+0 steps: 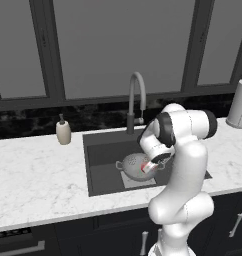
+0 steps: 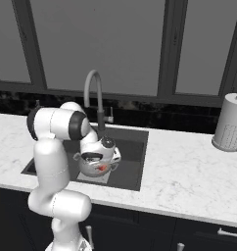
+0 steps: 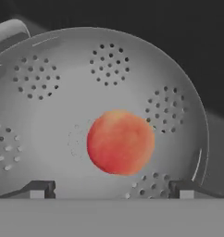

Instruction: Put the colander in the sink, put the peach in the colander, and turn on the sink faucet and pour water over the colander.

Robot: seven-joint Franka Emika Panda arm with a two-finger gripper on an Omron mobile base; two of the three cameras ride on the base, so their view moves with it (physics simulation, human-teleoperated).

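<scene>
The grey perforated colander (image 3: 49, 92) sits in the dark sink (image 1: 100, 150), on the lighter square at its bottom. The red-orange peach (image 3: 121, 142) rests inside the colander bowl, near its middle. My gripper (image 3: 111, 190) hangs just above the colander, open, its two fingertips (image 3: 37, 189) wide apart on either side of the peach and not touching it. From the base I see the colander (image 1: 132, 164) (image 2: 88, 168), a bit of the peach (image 1: 146, 167) (image 2: 102, 168), and my gripper (image 1: 151, 168) (image 2: 104, 161) over them. Behind the basin rises the gooseneck sink faucet (image 1: 137, 95) (image 2: 93, 88); no water runs.
A beige soap dispenser (image 1: 63, 131) stands on the white marble counter (image 1: 38, 175) left of the sink. On the counter at the right is a white cylinder (image 1: 239, 105) (image 2: 230, 122). Dark windows close off the back.
</scene>
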